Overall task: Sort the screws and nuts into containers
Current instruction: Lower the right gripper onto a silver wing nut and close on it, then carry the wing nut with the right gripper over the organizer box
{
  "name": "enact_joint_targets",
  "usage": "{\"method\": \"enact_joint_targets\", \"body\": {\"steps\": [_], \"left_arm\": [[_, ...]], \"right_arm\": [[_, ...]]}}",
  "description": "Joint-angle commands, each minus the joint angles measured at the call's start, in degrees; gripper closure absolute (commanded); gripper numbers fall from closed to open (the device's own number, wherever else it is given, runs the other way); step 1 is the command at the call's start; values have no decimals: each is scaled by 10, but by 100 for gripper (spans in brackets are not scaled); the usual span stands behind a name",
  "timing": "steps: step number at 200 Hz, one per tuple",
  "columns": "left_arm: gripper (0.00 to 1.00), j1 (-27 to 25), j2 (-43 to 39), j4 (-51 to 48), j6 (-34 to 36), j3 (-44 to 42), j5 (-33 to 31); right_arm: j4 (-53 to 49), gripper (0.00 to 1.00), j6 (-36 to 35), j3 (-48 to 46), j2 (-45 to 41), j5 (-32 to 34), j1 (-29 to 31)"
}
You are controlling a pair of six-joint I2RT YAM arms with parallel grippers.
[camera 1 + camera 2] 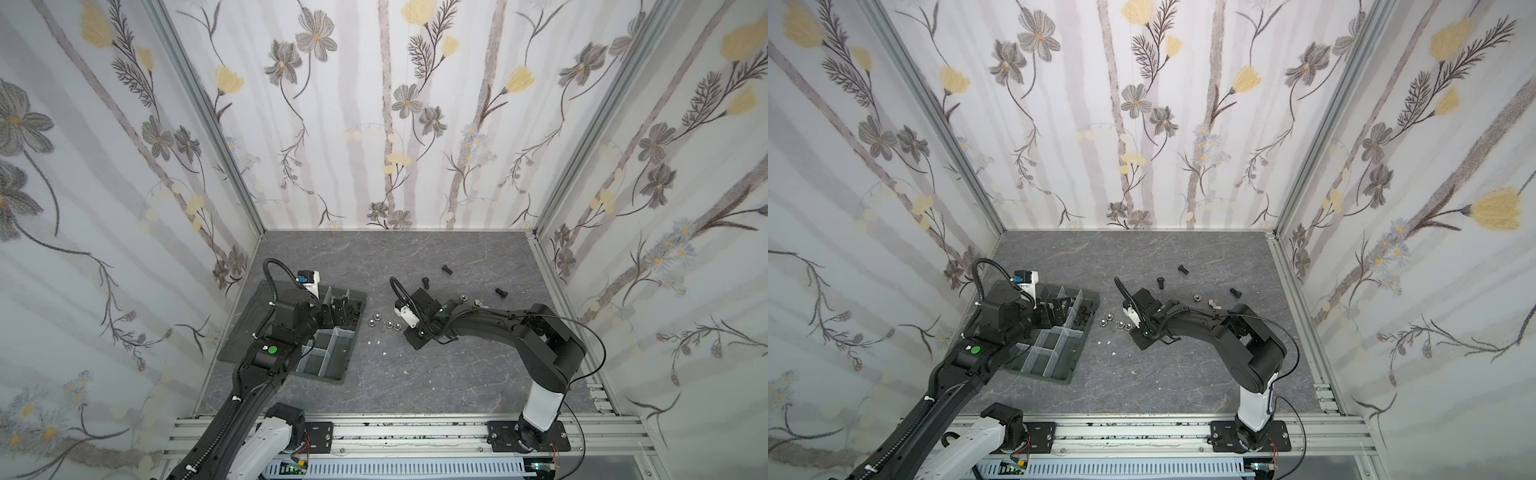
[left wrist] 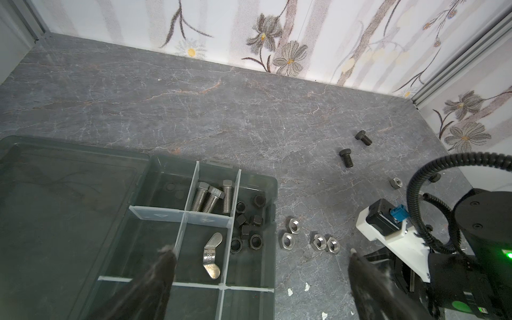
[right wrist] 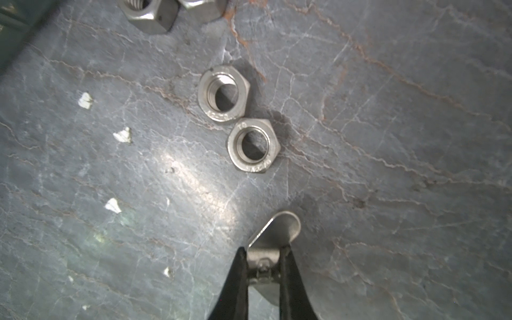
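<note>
Lying just beyond the right gripper (image 3: pixel 264 253), two silver hex nuts (image 3: pixel 253 145) touch each other on the grey marbled table (image 3: pixel 388 166), with white flecks (image 3: pixel 122 135) scattered to one side. Further on, two more hex nuts (image 2: pixel 288 239) sit just beside the organiser tray (image 1: pixel 332 377), whose compartments (image 2: pixel 163 191) hold silver screws (image 2: pixel 212 199), black nuts (image 2: pixel 248 224) and one stored wing nut (image 2: pixel 212 256). Farthest off, three black screws (image 1: pixel 446 269) lie loose toward the back wall (image 1: pixel 374 124). Only the right wrist view shows the right gripper's fingers pinching a silver wing nut (image 3: pixel 279 230) by its middle, whether clear of the table I cannot tell; in both top views the wrist hides that grip. Only the left wrist view shows what the compartments hold. The right arm (image 1: pixel 490 322) reaches low across the middle, elbow bent, wrist turned toward the tray; the left arm (image 1: pixel 249 399) stretches forward over the tray, the left gripper (image 2: pixel 261 259) spread wide above its edge nearest the hex nuts.
</note>
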Motion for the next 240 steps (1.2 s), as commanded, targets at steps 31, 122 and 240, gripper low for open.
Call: {"method": "enact_joint_targets", "body": {"steps": [31,122,240], "left_arm": [[3,0,-17,11,0,-2,-25],[0,0,-57,15,-5,-6,-67],[0,3,-86,29,-28,-13,-117]], "right_arm": [[-17,99,6,8,-16,17,1],[13,100,28,69,-46,-30,1],[48,100,54,238,74,-101,41]]}}
